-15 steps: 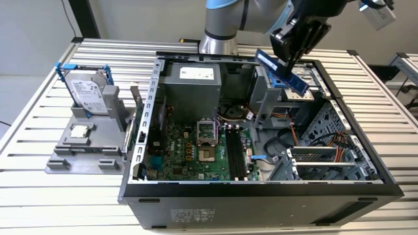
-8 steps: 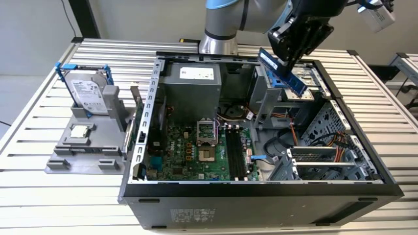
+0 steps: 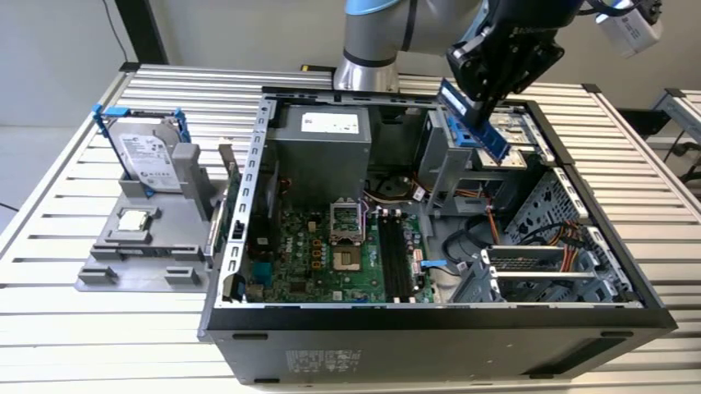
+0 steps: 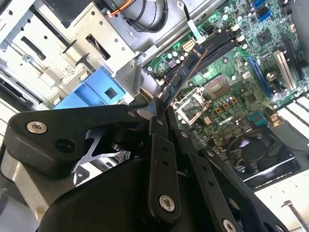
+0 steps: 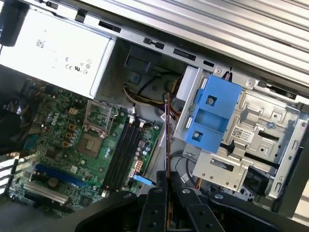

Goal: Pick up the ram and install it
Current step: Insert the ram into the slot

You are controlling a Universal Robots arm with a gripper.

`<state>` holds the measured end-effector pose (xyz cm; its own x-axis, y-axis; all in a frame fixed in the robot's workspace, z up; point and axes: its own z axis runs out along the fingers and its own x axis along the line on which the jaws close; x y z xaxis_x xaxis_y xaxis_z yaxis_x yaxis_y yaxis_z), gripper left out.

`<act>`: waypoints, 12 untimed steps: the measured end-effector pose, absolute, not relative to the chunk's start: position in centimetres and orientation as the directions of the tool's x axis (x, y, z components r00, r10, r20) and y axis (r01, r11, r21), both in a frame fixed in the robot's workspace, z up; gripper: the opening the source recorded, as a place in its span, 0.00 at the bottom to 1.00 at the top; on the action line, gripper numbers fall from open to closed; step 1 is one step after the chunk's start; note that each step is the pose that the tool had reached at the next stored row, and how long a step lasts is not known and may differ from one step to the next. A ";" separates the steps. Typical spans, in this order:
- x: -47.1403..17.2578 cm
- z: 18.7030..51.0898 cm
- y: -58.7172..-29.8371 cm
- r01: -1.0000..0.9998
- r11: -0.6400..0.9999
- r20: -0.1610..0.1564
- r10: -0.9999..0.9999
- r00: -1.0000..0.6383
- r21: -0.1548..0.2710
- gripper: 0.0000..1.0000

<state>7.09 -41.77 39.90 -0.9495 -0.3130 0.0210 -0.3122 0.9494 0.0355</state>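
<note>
Hanging above the open computer case point(image 3: 438, 318), the pincer point(image 3: 474, 100) is clamped tight on the ram point(image 3: 495, 141).

The ram point(image 3: 490, 138), a long, thin, blue-faced stick, hangs tilted, clamped in the gripper point(image 3: 475, 103) above the open computer case point(image 3: 438, 316).

Slatted aluminium table point(image 3: 66, 246) spreads wide, well below the jaws of the gripper point(image 3: 478, 105); its ribs catch a bright, even light, pale sheen all along; back behind the jaws, a plain pale grey wall point(image 3: 55, 49); a dark upright post point(image 3: 146, 29) leans across it, well off to the exterior view's left of the jaws; smooth grey floor point(image 3: 16, 176) past the table's edge; a second slatted table point(image 3: 679, 111) peeks in to the exterior view's right of the jaws.
</note>
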 end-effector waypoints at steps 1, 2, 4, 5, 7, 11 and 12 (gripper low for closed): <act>7.1 39.9 -41.8 -0.298 0.954 0.021 -0.299 -0.954 0.035 0.00; 7.1 39.9 -41.8 -0.284 0.958 0.021 -0.284 -0.958 0.035 0.00; 7.1 39.9 -41.8 -0.255 0.966 0.021 -0.256 -0.966 0.035 0.00; 7.1 39.9 -41.8 -0.241 0.970 0.021 -0.242 -0.970 0.035 0.00; 7.1 39.9 -41.8 -0.212 0.977 0.021 -0.213 -0.977 0.035 0.00; 7.1 39.9 -41.8 -0.168 0.985 0.021 -0.169 -0.985 0.036 0.00; 7.1 39.9 -41.8 -0.167 0.985 0.021 -0.168 -0.986 0.036 0.00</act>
